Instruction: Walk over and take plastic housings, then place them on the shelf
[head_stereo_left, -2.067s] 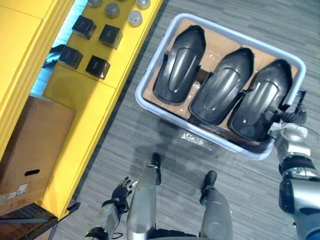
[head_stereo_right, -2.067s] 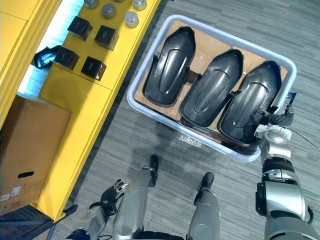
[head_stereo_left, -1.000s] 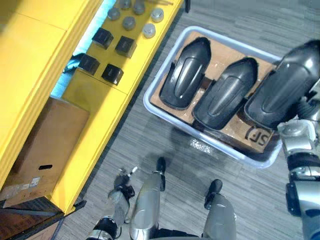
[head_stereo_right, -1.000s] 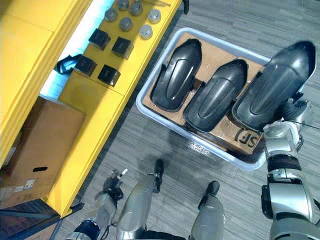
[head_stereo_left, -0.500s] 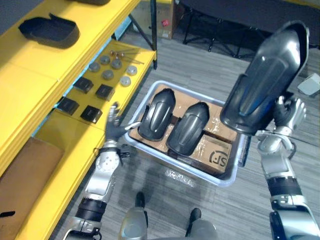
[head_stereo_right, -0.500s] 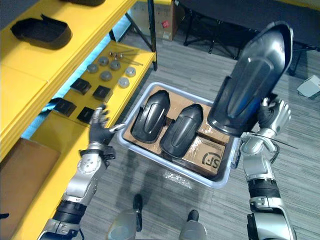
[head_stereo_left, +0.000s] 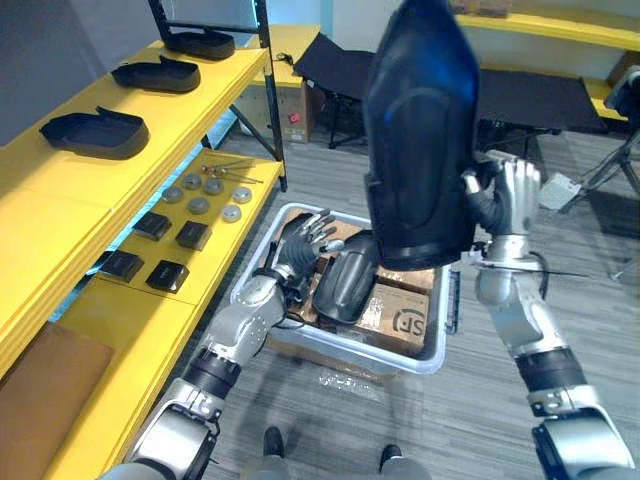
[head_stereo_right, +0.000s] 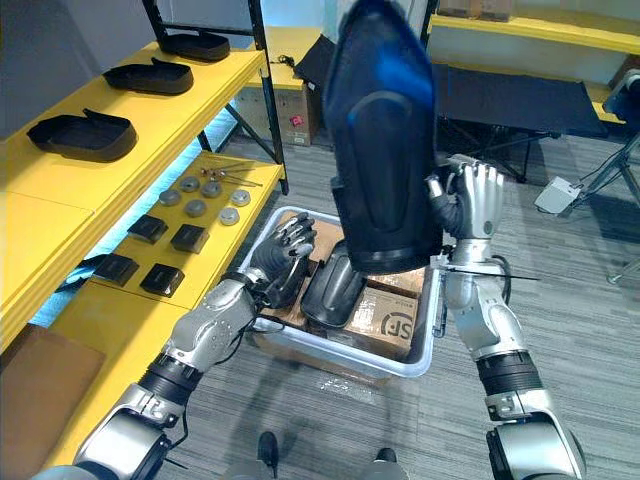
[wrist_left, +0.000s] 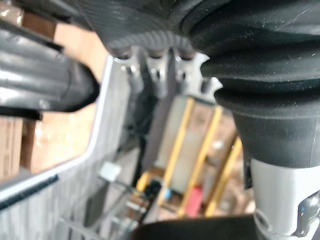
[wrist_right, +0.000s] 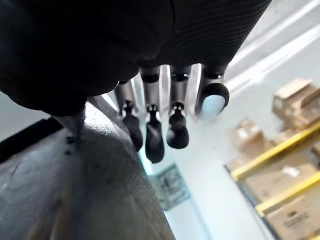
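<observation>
Right hand (head_stereo_left: 505, 195) holds one raised housing (head_stereo_left: 418, 130); left hand (head_stereo_left: 303, 243) hovers over the bin (head_stereo_left: 340, 352).
The right hand, centre right, clamps the housing's edge; the right wrist view adds its fingertips (wrist_right: 154, 142) curled onto the shell. The left hand's fingers are spread, holding nothing. The grey bin contains two visible binned housings (head_stereo_left: 345, 280) and a print-marked cardboard box (head_stereo_left: 398, 312). Three shelved housings (head_stereo_left: 92, 132) lie on the yellow shelf (head_stereo_left: 190, 110), upper left; four black blocks (head_stereo_left: 192, 235) sit one tier below.
</observation>
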